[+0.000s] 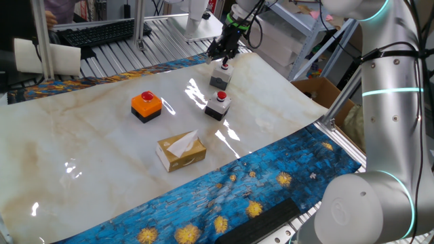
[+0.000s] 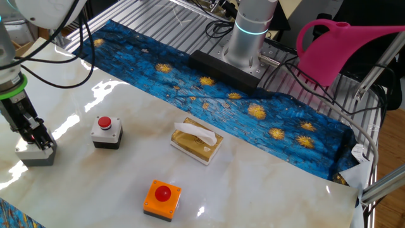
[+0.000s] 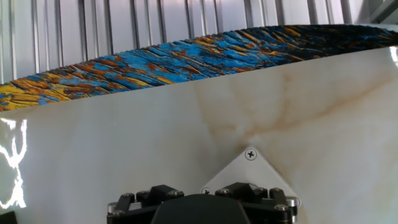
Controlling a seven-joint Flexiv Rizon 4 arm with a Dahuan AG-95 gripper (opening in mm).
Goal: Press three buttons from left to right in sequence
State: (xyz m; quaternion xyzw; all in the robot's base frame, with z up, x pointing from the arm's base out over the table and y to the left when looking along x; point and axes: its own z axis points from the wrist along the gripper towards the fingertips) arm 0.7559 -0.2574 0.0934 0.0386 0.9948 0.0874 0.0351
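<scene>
Pincer (image 1: 223, 59), jaw state indeterminate, pointing steeply down onto far grey button (image 1: 221, 76) directly beneath; other 2 buttons (image 1: 218, 105) (image 1: 146, 106) lie nearer camera.

Open marble between orange button (image 1: 146, 104) and tissue box (image 1: 181, 150), seemingly unobstructed.

A glossy marble-look sheet (image 1: 81, 156) over blue starry cloth (image 2: 266, 114) covers a slatted metal table (image 3: 124, 25).

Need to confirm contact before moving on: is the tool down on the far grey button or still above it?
Still above it: the tool hovers over the top of the grey button, its red cap still visible; whether it is pressed in, cannot tell.
</scene>
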